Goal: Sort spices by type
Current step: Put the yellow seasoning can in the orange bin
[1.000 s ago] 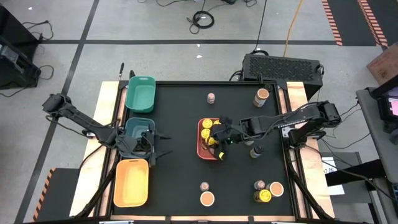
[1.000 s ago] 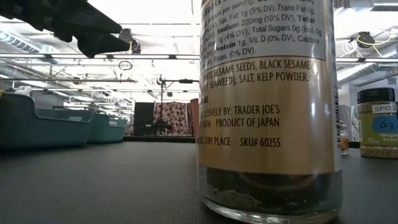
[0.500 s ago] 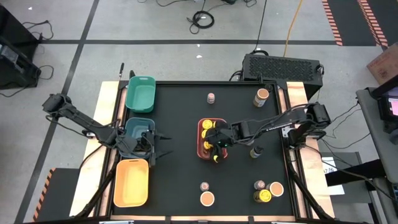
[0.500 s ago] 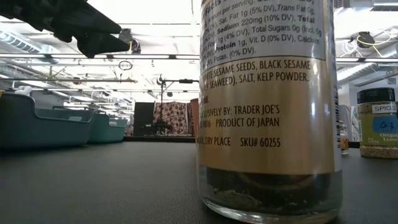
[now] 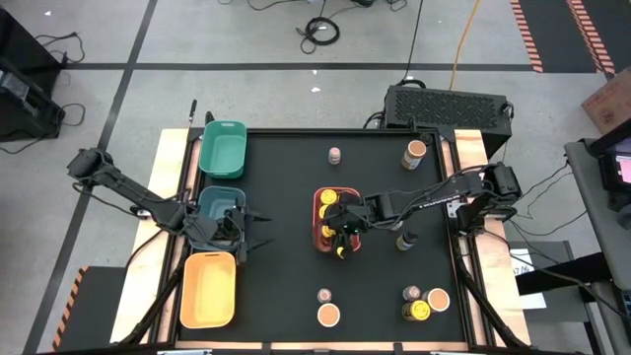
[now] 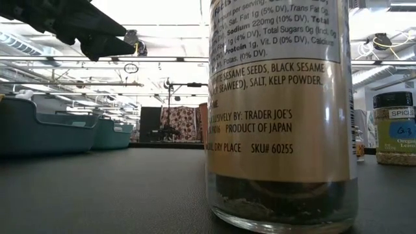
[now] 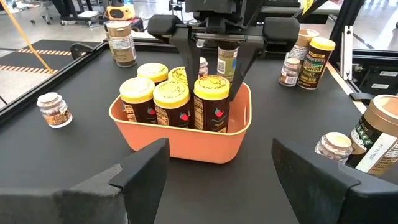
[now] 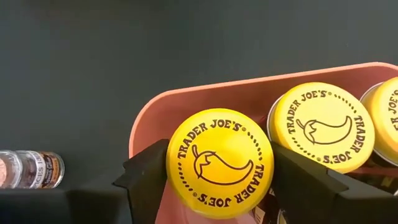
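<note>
Looking at your right gripper [image 5: 342, 231]: its fingers [image 8: 149, 171] straddle an upright yellow-lidded round glass jar [image 8: 219, 163] set in the coral plastic tray [image 7: 186, 140], but whether they're gripping I can't tell. The jar's axis is vertical. I count five yellow lids in the tray. The left gripper [image 5: 242, 229] idles open by the teal tray [image 5: 215, 203].

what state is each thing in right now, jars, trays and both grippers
right gripper: fingers either side of a yellow-lid jar standing in the coral tray
other yellow-lid jars: upright in that tray, lids on
left gripper: open, holding nothing, beside the blue-grey tray
yellow tray: nothing seen inside
green tray: nothing seen inside
tan-lid jar: upright on the table
</note>
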Available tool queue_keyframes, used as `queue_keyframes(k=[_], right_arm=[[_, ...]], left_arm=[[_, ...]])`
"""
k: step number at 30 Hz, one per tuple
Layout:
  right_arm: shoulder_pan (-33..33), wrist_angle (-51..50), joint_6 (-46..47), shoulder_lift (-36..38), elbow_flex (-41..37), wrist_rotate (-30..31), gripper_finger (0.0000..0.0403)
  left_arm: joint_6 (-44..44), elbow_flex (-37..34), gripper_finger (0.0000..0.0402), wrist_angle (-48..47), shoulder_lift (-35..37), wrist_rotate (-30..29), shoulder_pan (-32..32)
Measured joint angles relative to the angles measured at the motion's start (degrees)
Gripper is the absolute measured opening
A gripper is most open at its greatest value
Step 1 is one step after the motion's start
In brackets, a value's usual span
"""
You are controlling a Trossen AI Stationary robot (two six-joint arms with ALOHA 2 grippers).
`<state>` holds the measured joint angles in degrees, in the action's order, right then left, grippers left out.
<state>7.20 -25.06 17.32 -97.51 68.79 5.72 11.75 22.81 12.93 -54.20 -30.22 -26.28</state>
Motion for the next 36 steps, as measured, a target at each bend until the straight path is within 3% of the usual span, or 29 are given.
queue_keyframes(k=[17,30,33,36], right_arm=[[0.0,-2.49,0.13,0.11,2.43,0.12,0.0274],[1.16,-19.37,5.0,0.22,13.4,0.26,0.0273],[2.54,-24.74,6.57,0.2,13.06,2.66,0.0255],[3.88,-24.46,7.3,0.22,11.64,5.97,0.0207]], left_arm=[[0.04,0.0,0.0286,0.0,-0.02,0.02,0.0],[1.45,0.0,0.0286,0.02,-0.02,1.71,0.0],[1.51,0.0,0.0286,0.02,-0.02,2.57,0.0],[1.73,0.0,0.0286,0.02,-0.01,3.04,0.0]])
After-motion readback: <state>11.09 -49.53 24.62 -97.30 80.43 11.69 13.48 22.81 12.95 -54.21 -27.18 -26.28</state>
